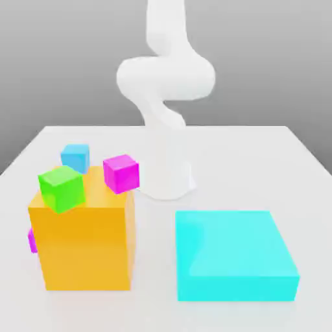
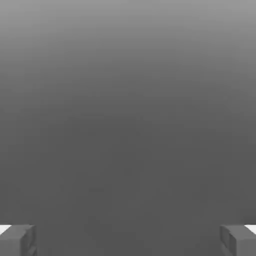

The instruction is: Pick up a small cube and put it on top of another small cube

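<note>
The gripper (image 2: 128, 242) stands with fingers (image 2: 17, 240) fully apart, holding nothing. The white arm (image 1: 165, 84) rises from its base behind the blocks. One small magenta cube (image 1: 121, 173) sits on top of the orange box (image 1: 84, 243), near the green cube (image 1: 61, 188).

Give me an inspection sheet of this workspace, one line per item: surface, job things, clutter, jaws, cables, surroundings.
Surface: white table, flat.
Job's things: one magenta cube at the orange box's far right corner as the exterior view shows it; it rests on the box. A second magenta cube peeks out at the box's left side.
Clutter: orange box, green cube at its top, light-blue cube behind, cyan slab.
Grippers: gripper jaws wide apart, holding nothing.
Cables: nothing seen.
Surroundings: plain grey backdrop, white arm.
</note>
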